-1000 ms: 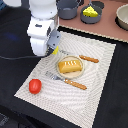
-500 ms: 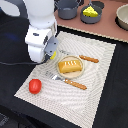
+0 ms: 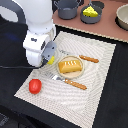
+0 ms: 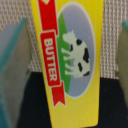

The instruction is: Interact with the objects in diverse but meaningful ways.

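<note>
Pincer [image 4: 64,65] closed, one jaw either side of butter block [image 4: 67,60], both touching; block gripped. Butter block lies at placemat [image 3: 95,65] edge, just beside bread loaf [image 3: 70,66], half on mat, half over dark counter [image 3: 107,107].

Risks, as judged:
- Block sits slightly skewed between jaws; opening may twist or tip it.
- Glossy wrapper likely slippery; slip on lift.
- Arm close to bread loaf and its plate; sideways drift could nudge them.

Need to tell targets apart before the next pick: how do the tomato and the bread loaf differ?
The tomato is red and round; the bread loaf is golden and oblong. The tomato lies directly on the placemat; the bread loaf rests on a plate. Both lie free of the end effector.
</note>
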